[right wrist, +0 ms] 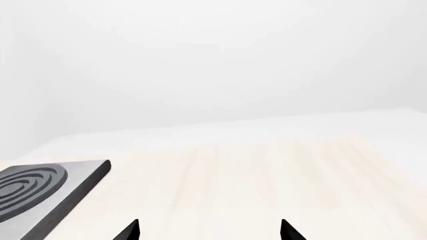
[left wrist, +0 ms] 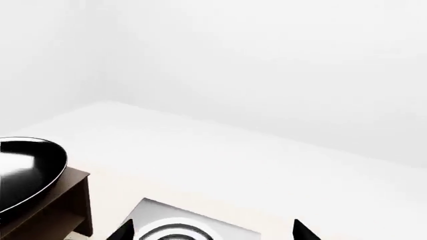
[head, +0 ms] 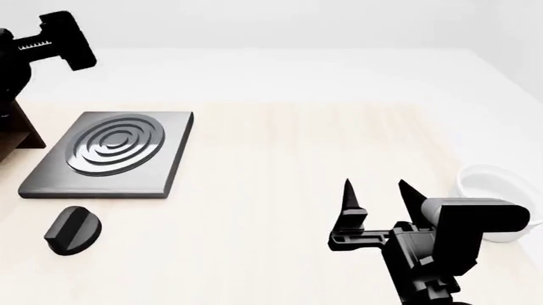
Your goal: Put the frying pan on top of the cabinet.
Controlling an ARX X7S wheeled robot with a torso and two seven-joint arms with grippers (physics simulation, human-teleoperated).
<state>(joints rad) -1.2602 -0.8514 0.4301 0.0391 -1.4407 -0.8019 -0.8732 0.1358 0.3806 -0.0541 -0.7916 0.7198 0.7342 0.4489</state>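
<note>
Two end effectors are in view, and neither grips anything. The right end effector [head: 378, 194] hangs over the pale wooden bench [head: 280, 190], well to the right of the hotplate [head: 110, 152]; its two black fingers [head: 351, 203] stand spread apart with bare bench between them. Just beyond it, farther still from the hotplate, a white bowl [head: 492, 187] sits partly hidden behind the arm's camera housing.

The left end effector [left wrist: 213, 232] shows in its own wrist view only as two dark fingertips [left wrist: 303, 231] set wide apart, with the hotplate's ringed top showing between them. In the head view, a black part of the left arm sits up beyond the hotplate's far left corner.

The frying pan [left wrist: 27, 172], black with a glossy inside, rests on top of the cabinet [left wrist: 57, 210], a dark brown wooden box standing just beside the hotplate. Only part of the pan and one corner of the cabinet are visible, and the pan's handle is out of sight. In the head view, a sliver of the brown cabinet shows at the hotplate's left.

A small black knob [head: 72, 230] lies on the bench near the hotplate's front left corner, apart from it.
</note>
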